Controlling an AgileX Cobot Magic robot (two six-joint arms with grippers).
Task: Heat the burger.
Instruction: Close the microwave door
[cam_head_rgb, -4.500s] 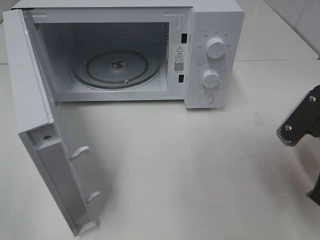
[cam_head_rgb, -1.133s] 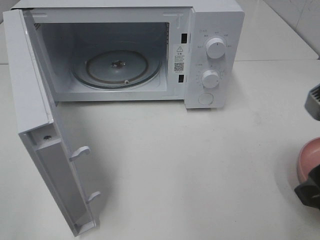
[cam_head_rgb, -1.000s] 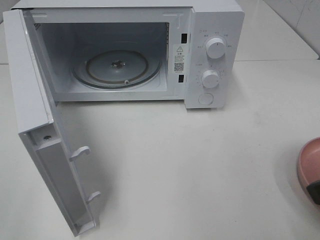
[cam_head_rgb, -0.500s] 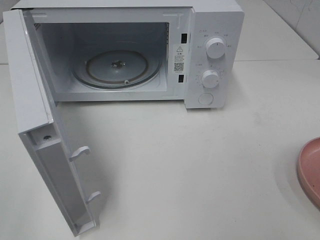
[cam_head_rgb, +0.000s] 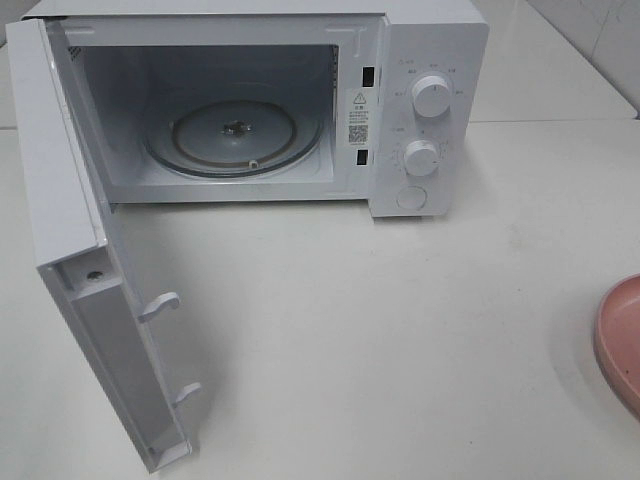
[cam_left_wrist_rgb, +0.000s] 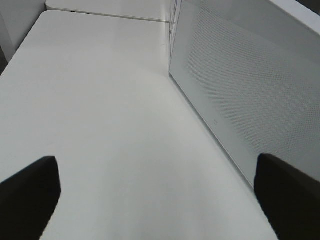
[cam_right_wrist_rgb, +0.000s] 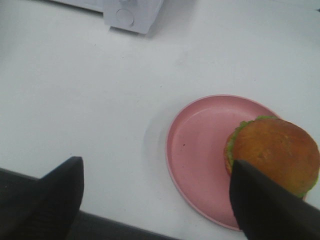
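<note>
Right gripper (cam_right_wrist_rgb: 155, 200): jaws spread wide, holding nothing, hovering above the table beside the plate; one finger overlapping the burger's edge in the wrist view, contact not evident.
Left gripper (cam_left_wrist_rgb: 155, 195): likewise wide apart and empty, high over the table next to the microwave door.
Burger (cam_right_wrist_rgb: 275, 155): sitting on the plate (cam_right_wrist_rgb: 200, 145), off-centre toward one rim, well apart from the microwave; out of the high view, where only the plate's rim shows at the right edge.
Microwave (cam_head_rgb: 430, 60): door (cam_head_rgb: 75, 250) swung fully out, turntable (cam_head_rgb: 235, 135) bare.
Handling, bun: probably light and soft, glossy top likely slippery; squeezing hard would dent it.
Handling, layers: lettuce poking out at the side; stacked fillings apt to slide if tilted or pinched unevenly.
Hold, option one: across the bun's sides, low, jaws level, gentle pressure.
Hold, option two: plate rim on the bare side, away from the burger; stiffer, probably safer, keeps the stack upright.
Risk: thin rim may slip from the fingers; burger may skid across the plate if tipped.
</note>
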